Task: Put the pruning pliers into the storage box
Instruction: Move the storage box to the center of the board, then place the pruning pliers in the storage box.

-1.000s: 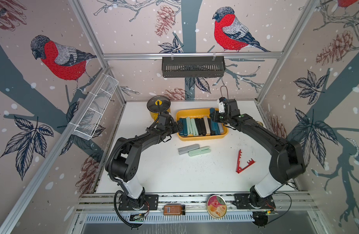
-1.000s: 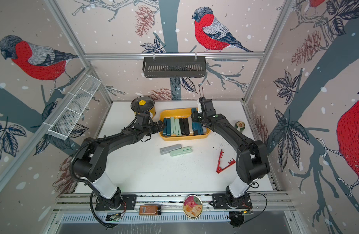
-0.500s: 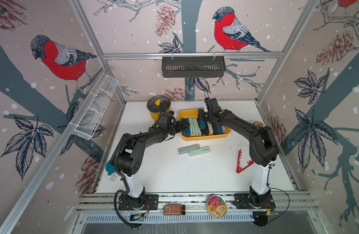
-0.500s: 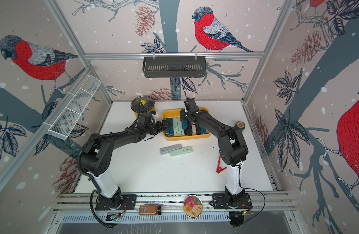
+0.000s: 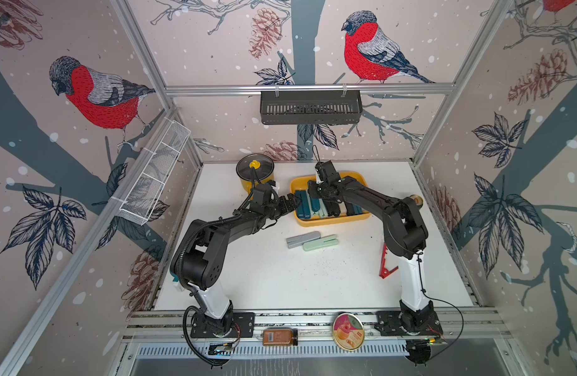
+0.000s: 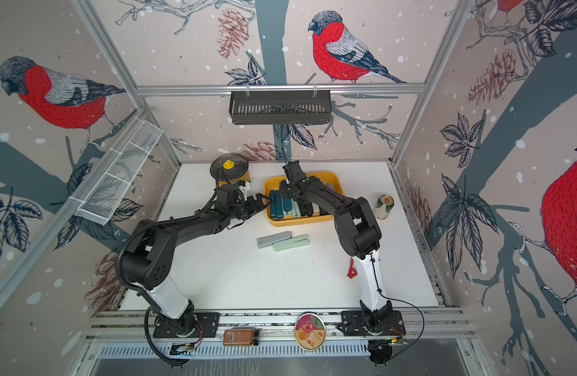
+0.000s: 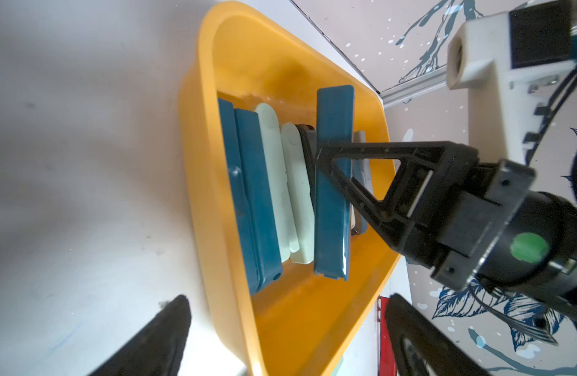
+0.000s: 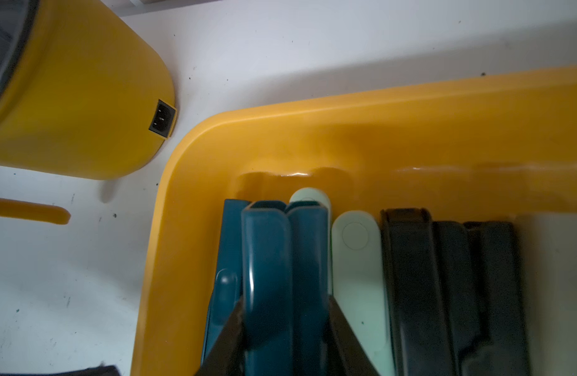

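Observation:
The yellow storage box [image 5: 332, 222] [image 6: 301, 222] stands at the back of the table with a row of teal, mint and black pruning pliers lying in it. My right gripper [image 5: 314, 194] [image 8: 285, 312] is shut on a teal pruning pliers [image 8: 280, 260] [image 7: 332, 182], held just above the left part of that row. My left gripper [image 5: 292, 201] [image 7: 285, 302] is open at the box's left end, its jaws on either side of the box's wall. A grey pliers [image 5: 302, 239] and a mint one [image 5: 320, 243] lie on the table. The red toothed one [image 5: 385, 263] is half hidden behind the right arm.
A yellow lidded pot [image 5: 255, 171] stands left of the box, close to the left wrist. A can [image 6: 384, 206] stands right of the box. A black slotted basket [image 5: 310, 107] hangs on the back wall and a white wire basket [image 5: 153, 175] on the left wall.
My right gripper has carried the teal pliers leftward over the box, from its right end to its left part. The left gripper has stayed at the box's left end.

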Robot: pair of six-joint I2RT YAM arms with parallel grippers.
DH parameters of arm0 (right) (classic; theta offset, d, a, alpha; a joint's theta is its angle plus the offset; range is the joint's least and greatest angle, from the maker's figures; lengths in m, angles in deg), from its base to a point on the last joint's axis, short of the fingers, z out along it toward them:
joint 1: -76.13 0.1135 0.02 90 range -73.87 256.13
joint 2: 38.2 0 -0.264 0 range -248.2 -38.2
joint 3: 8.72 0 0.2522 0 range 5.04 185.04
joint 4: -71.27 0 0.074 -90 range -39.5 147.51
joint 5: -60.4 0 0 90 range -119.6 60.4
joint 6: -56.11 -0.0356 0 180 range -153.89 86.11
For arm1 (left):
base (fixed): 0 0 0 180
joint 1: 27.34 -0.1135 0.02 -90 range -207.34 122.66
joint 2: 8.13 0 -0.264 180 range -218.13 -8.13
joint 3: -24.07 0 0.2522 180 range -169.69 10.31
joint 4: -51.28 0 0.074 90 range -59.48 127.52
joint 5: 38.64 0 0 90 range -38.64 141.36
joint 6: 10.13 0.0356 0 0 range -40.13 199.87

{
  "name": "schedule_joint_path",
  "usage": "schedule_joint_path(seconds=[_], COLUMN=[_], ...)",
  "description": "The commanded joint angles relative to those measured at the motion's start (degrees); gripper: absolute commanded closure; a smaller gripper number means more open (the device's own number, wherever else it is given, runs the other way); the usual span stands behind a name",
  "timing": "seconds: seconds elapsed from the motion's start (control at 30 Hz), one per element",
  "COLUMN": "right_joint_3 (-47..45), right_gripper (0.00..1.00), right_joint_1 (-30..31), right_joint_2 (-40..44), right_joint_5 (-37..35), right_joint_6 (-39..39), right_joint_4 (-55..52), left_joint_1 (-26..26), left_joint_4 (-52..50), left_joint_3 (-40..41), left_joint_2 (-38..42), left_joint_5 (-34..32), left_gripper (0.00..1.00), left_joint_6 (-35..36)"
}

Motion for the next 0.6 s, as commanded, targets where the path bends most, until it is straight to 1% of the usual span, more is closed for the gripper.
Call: schedule_joint_path(seconds=[0.0,0.07,0.2,0.43,0.57], right_joint_3=[2.77,3.90,4.55,5.82,6.09], right_gripper=[0.62,0.56,0.52,0.53,0.72], right_joint_1=[0.62,0.85,1.06,1.52,1.59], right_joint_2=[-2.14,-3.18,-4.24,-5.24,-4.86], right_joint_5=[-2.90,-4.57,-5.68,-5.56,-5.23], right_joint_6=[1.71,2.18,2.58,3.11,2.76], right_joint_4=[-4.12,-5.49,-6.32,-7.38,-7.17], left_joint_1=[-1.02,-1.52,-2.14,-2.34,-2.34], left_joint_4=[-0.51,-1.24,-1.29,-1.42,-1.47], left_joint_3=[1.28,2.03,3.36,3.57,3.56], left_joint_2=[1.73,2.43,2.80,2.63,2.41], left_joint_5=[-1.65,-1.87,-1.89,-1.73,-1.73], left_gripper=[0.06,0.05,0.05,0.05,0.05], left_joint_6=[2.07,2.62,2.76,2.90,2.98])
